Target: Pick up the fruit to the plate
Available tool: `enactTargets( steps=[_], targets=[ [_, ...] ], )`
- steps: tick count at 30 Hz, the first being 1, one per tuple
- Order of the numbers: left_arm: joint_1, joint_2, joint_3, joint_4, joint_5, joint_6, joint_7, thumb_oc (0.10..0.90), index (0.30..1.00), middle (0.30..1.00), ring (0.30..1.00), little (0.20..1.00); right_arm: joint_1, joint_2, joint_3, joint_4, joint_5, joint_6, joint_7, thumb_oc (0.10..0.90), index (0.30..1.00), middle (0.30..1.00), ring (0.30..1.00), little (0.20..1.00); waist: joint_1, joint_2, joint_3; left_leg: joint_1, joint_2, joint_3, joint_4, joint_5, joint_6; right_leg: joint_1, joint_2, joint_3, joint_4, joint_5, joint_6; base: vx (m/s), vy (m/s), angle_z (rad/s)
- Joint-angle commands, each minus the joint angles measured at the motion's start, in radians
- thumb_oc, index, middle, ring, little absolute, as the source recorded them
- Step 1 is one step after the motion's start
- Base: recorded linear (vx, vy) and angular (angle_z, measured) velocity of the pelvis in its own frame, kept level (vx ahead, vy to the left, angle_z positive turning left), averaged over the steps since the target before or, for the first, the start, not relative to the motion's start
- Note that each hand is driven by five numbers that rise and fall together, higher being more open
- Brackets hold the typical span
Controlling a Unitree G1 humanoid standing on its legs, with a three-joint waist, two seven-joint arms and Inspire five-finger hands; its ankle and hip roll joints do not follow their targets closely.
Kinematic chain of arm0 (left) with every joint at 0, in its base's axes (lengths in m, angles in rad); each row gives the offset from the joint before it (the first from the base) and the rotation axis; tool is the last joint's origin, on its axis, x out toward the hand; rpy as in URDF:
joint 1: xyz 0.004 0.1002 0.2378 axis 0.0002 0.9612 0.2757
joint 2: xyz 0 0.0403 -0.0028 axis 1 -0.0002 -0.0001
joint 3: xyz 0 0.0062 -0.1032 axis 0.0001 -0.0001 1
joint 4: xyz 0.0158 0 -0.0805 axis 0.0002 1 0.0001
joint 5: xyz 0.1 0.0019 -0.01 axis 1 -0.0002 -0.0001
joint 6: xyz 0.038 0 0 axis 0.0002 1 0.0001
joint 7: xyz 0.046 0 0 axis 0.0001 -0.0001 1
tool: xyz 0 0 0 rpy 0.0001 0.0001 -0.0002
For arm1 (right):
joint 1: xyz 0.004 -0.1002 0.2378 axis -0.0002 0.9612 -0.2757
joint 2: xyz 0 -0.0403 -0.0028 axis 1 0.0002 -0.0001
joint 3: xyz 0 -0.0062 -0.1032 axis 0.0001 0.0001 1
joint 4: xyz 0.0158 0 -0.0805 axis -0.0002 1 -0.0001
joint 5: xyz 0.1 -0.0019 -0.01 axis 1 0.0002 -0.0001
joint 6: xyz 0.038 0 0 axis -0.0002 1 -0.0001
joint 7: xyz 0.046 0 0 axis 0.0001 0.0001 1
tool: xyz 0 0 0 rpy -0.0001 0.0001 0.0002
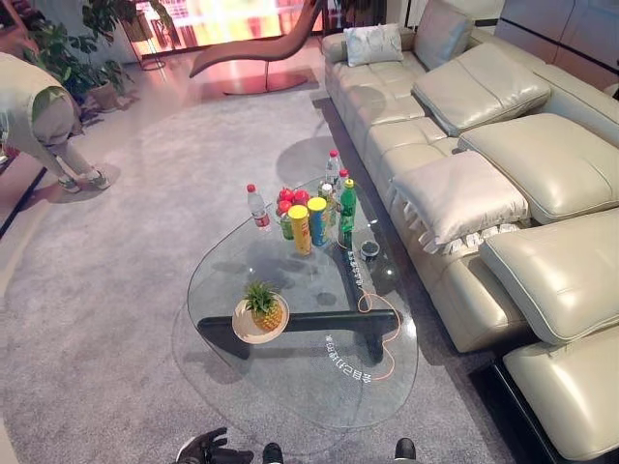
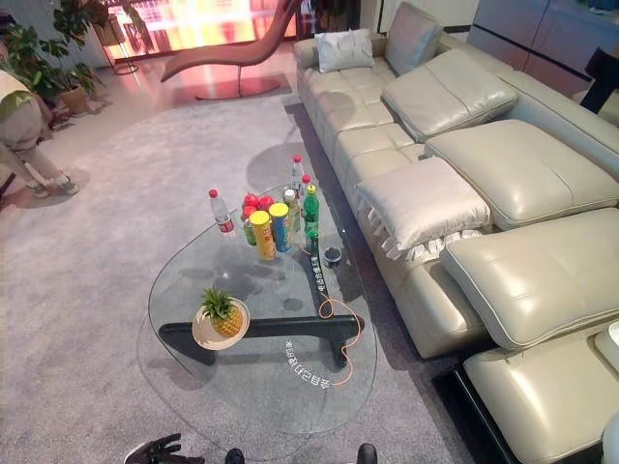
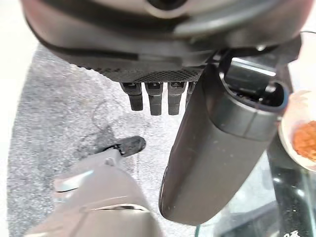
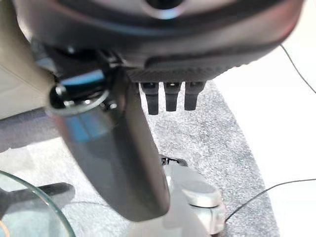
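Small yellow pineapple with green crown [image 1: 263,307]: sits on the round beige plate [image 1: 244,332], 7 o'clock on the oval glass worktop [image 1: 290,396]. Red fruit [image 1: 293,196]: heaped at 12 o'clock behind the cluster of bottles and tubes [image 1: 319,215], probably next to be fetched. Left hand [image 3: 155,96] and right hand [image 4: 168,96]: fingers straight, empty, hanging off the worktop's near edge.

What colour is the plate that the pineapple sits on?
The plate is a pale cream or beige, seen best in the left eye view, with the pineapple on it.
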Motion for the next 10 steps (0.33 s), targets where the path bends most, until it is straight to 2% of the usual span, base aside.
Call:
enactTargets(
  steps=[1, 10],
  targets=[
    [-0.101, 0.025, 0.016, 0.033, 0.035, -0.025, -0.019, 0.8, 0.9, 0.9, 0.9, 0.9, -0.066, -0.011, -0.012, 0.032, -0.035, -0.001, -0.007, 0.8, 0.9, 0.9, 0.9, 0.9, 0.003, -0.021, 0.049, 0.041, 0.06, 0.01, 0.006, -0.008, -0.046, 0.044, -0.037, -0.042, 0.008, 0.005, 0.021, 0.0, 0.0, 0.0],
    [-0.094, 0.018, 0.019, 0.046, 0.041, -0.021, -0.035, 0.8, 0.9, 0.9, 0.9, 0.9, -0.069, -0.003, -0.005, 0.041, -0.048, -0.002, -0.005, 0.8, 0.9, 0.9, 0.9, 0.9, 0.005, -0.019, 0.028, 0.063, 0.063, 0.012, 0.006, -0.018, -0.046, 0.064, -0.037, -0.047, 0.004, -0.001, 0.02, 0.0, 0.002, 0.01]
  ],
)
